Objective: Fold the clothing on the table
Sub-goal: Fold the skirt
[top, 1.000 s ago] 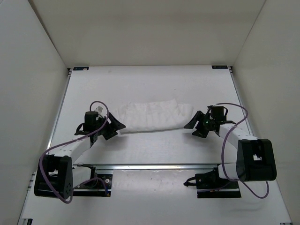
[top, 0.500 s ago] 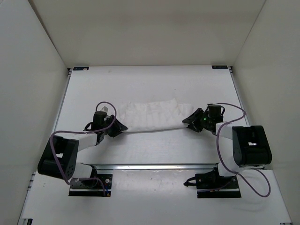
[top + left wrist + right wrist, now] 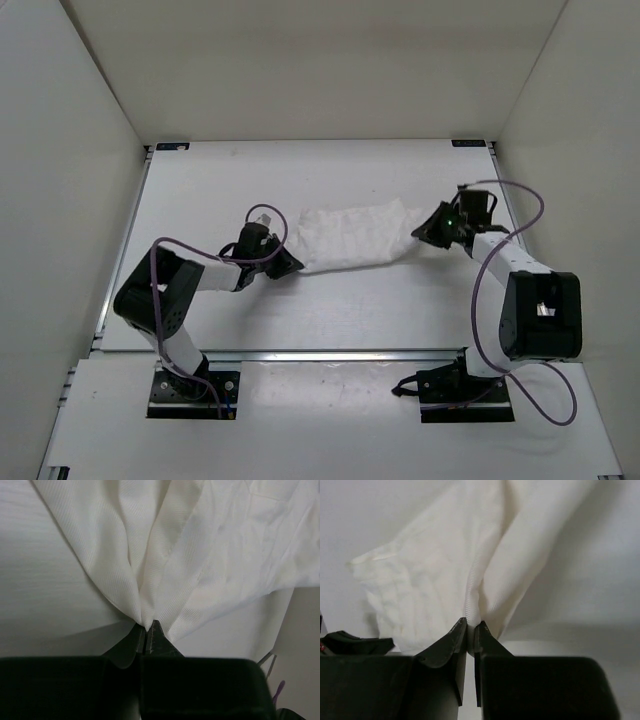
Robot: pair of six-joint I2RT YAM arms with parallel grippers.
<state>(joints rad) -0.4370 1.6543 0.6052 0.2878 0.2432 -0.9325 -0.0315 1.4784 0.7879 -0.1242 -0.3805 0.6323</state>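
A white, thin fabric garment with fine lengthwise pleats stretches as a bunched band across the middle of the top view. It lies over the large flat white tabletop, with its left end a little lower in the frame than its right.

The left end effector is at the band's lower left tip, and the right end effector is at its lower right tip. The cloth runs between the two.

In the left wrist view, the left end effector is clenched on the garment. Its black fingers meet at the bottom centre of the frame with the cloth gathered to a point between them. Folds fan from there towards the top of the frame. Bare tabletop shows at the left, with a soft shadow on it beside the fingers.

In the right wrist view, the right end effector is also pinched on the garment. A ribbed fold fills the narrow slit between its dark fingers, and the cloth spreads towards the upper left.

Whether the middle of the band touches the tabletop cannot be told.

A purple cable loops over the right arm, and another purple cable arcs along the left arm. Small blue-black corner brackets mark the far corners of the tabletop at the upper left and upper right.
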